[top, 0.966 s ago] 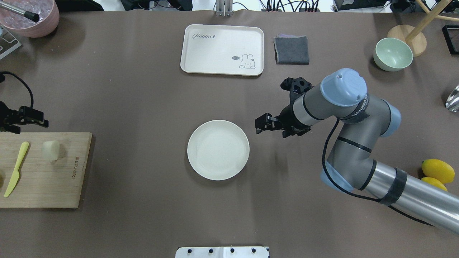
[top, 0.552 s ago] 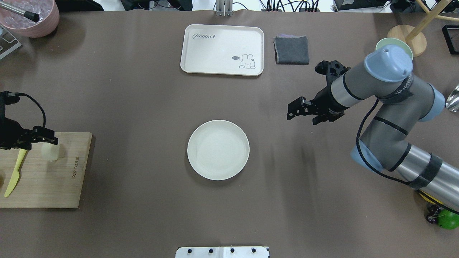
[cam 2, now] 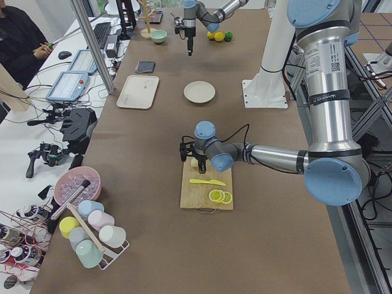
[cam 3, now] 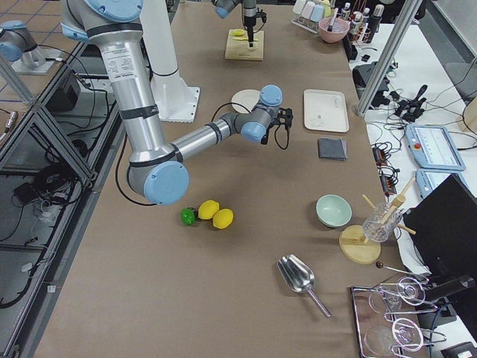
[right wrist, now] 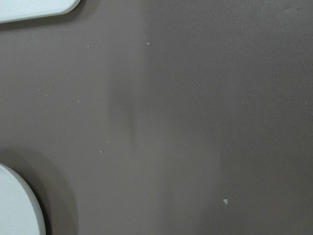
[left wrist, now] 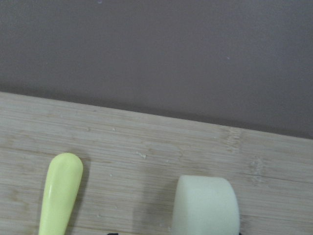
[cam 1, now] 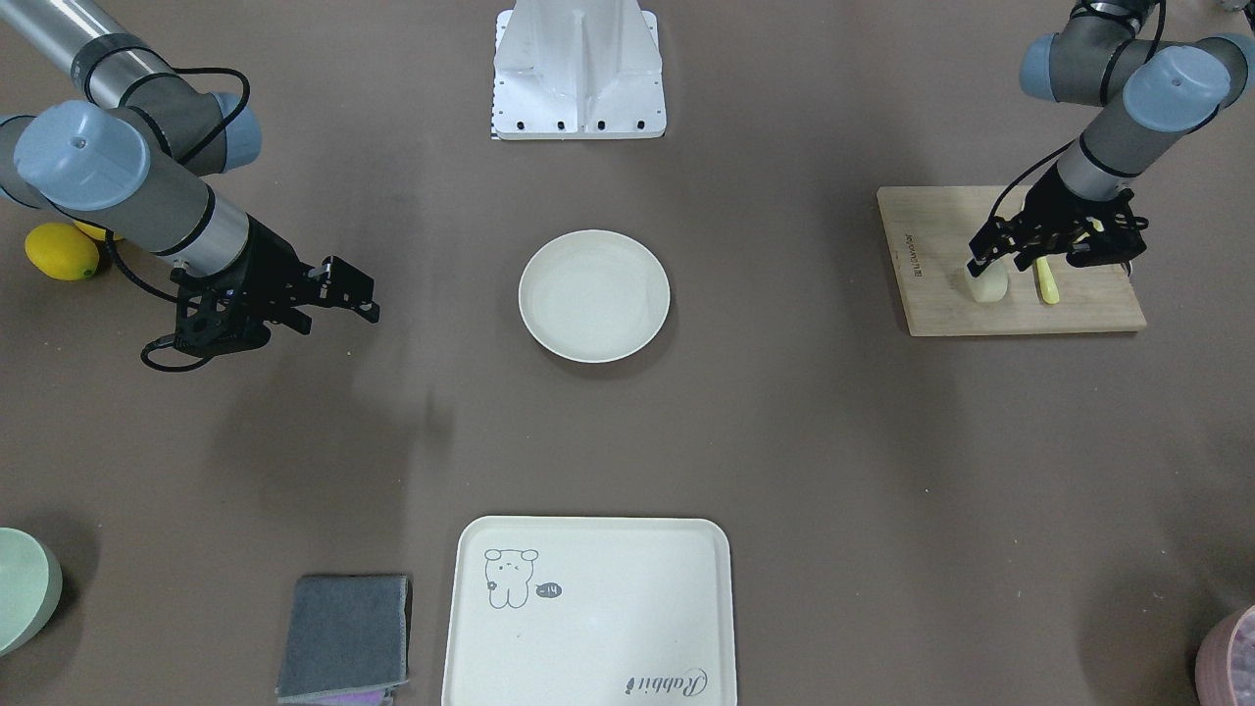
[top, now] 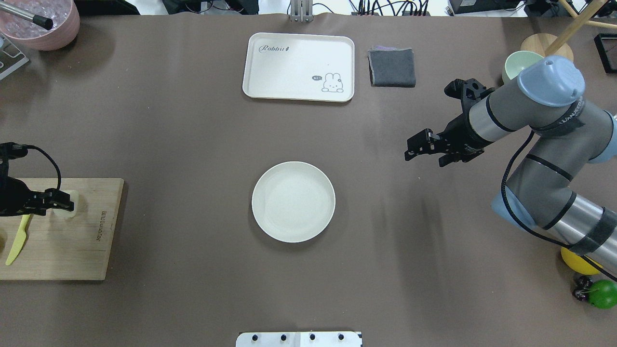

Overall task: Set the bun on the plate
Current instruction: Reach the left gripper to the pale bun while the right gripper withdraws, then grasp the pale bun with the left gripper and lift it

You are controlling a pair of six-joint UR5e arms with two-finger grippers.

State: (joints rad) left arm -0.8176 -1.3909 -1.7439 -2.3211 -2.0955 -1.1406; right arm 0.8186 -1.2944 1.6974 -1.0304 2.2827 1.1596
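Step in hand, as judged: reach for bun, grasp not confirmed. Left end effector (top: 65,206) low over small pale cream-white rounded bun (top: 73,197); open; whether closing yet, cannot tell. Bun lies on rectangular wooden cutting board (top: 72,241) at left end of brown surface (top: 193,144), near yellow-green plastic knife (top: 17,241). Next move likely: gentle clamp on soft bun, lift, carry to round pale cream plate (top: 293,201), well apart. Right end effector (top: 414,147) hovers released, empty.

Fingers (top: 58,206) of the left gripper (top: 68,204) hide part of the bun (top: 73,213).

Brown table (top: 193,120), plate (top: 293,201), tray (top: 299,65), cutting board (top: 72,241), cloth (top: 392,67)
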